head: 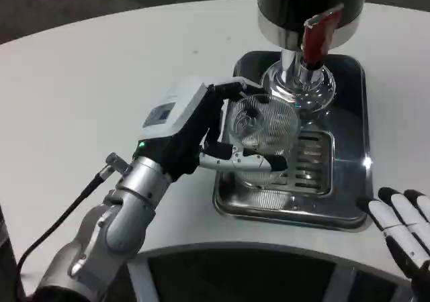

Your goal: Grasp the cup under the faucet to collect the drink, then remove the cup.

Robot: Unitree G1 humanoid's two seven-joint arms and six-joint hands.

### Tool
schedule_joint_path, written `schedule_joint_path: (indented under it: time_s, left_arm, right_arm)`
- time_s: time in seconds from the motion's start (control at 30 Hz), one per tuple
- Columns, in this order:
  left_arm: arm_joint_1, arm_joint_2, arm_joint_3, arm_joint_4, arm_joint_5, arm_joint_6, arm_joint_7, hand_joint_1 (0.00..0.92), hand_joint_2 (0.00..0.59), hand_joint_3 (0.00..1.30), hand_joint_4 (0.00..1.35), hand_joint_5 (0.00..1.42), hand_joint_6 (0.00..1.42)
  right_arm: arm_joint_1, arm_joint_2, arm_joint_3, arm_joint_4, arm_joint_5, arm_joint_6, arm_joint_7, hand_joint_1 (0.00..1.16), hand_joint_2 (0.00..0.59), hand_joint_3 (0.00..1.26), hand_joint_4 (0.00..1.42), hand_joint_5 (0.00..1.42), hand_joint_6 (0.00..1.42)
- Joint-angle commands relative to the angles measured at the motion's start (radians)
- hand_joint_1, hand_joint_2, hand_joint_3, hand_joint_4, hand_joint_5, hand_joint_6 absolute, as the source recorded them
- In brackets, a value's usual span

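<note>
The cup [263, 124] sits in my left hand [201, 131], fingers wrapped around it, over the tray [295, 211]; my right hand [403, 231] rests nearby, fingers spread, holding nothing.

The cup [263, 124] was clear and see-through, like glass or clear plastic, with little ridges that caught the light. The tray [349, 211] under it was shiny metal, smooth like a mirror, with a slotted metal grate [310, 164] in it. The dispenser [312, 10] had a glossy black body and a shiny silver metal base. Its lever [321, 32] looked like red plastic, a bit shiny. The table [80, 94] was white, smooth and matt. The left hand [201, 131] had a smooth white plastic back and black parts on its fingers. Its forearm was silver metal, softly shiny. The right hand [406, 231] had white and black plastic-looking fingers.
</note>
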Motion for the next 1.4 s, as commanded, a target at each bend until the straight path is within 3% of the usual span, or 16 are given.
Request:
schedule_joint_path:
  time_s: [0.03,0.23,0.63,0.7,0.87,1.1,1.23,1.4]
  left_arm:
    - [-0.038,-0.015,-0.041,0.041,0.025,0.003,0.038,0.692,0.000,0.93,1.06,1.26,1.42]
    - [-0.074,-0.024,-0.073,0.093,0.036,0.007,0.063,0.670,0.000,0.88,0.99,1.21,1.42]
    - [-0.112,-0.038,-0.101,0.172,0.027,-0.006,0.054,0.599,0.000,0.72,0.77,1.05,1.40]
    - [-0.115,-0.039,-0.106,0.178,0.024,-0.009,0.045,0.544,0.012,0.61,0.68,0.98,1.36]
    - [-0.123,-0.040,-0.120,0.188,0.009,-0.010,0.042,0.422,0.062,0.53,0.59,0.91,1.30]
    - [-0.135,-0.045,-0.132,0.191,0.010,-0.003,0.052,0.380,0.095,0.48,0.54,0.89,1.28]
    - [-0.140,-0.045,-0.137,0.194,0.010,0.001,0.054,0.378,0.098,0.48,0.54,0.89,1.28]
    - [-0.147,-0.044,-0.139,0.192,0.008,0.002,0.050,0.379,0.103,0.48,0.54,0.88,1.28]
  right_arm:
    - [0.039,0.162,-0.033,-0.014,0.044,-0.007,0.031,0.52,0.448,0.05,0.00,0.00,0.00]
    - [0.029,0.151,-0.060,-0.014,0.072,0.008,0.054,0.52,0.448,0.05,0.00,0.00,0.00]
    - [0.011,0.134,-0.060,-0.014,0.084,0.050,0.088,0.52,0.448,0.06,0.00,0.00,0.00]
    - [0.013,0.131,-0.061,-0.014,0.084,0.057,0.089,0.52,0.448,0.06,0.00,0.00,0.00]
    - [0.012,0.121,-0.059,-0.014,0.084,0.071,0.091,0.52,0.448,0.06,0.00,0.00,0.00]
    - [0.008,0.113,-0.054,-0.014,0.084,0.073,0.090,0.52,0.448,0.06,0.00,0.00,0.00]
    - [0.016,0.129,-0.028,-0.014,0.081,0.033,0.091,0.52,0.448,0.06,0.00,0.00,0.00]
    - [0.058,0.180,0.049,-0.014,0.070,-0.041,0.096,0.52,0.448,0.06,0.00,0.00,0.00]
